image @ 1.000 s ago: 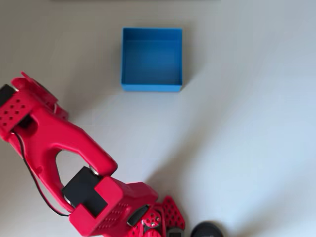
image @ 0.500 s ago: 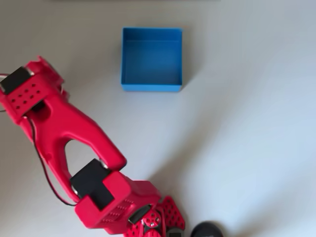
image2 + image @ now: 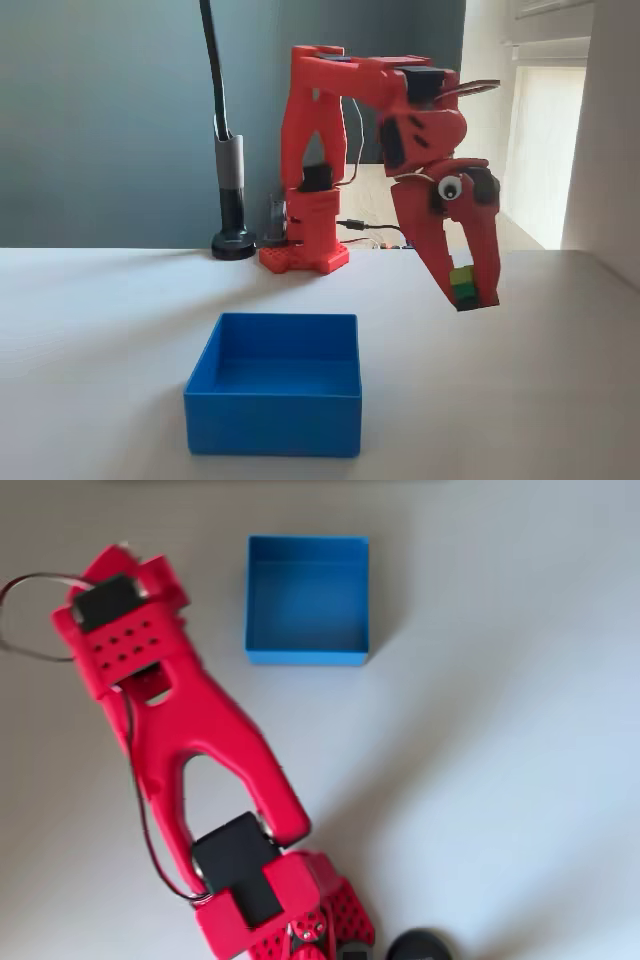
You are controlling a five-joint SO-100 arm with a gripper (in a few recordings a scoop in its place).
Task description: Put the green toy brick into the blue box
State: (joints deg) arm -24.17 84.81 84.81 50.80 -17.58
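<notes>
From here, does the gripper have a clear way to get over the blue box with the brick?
Probably yes. The gripper holds the green toy brick above wall height, beside the blue box, with only bare table between them.

Matt plastic blue box [image 3: 272,412], glossy plastic green toy brick [image 3: 463,283], smooth matt table [image 3: 100,340].
</notes>
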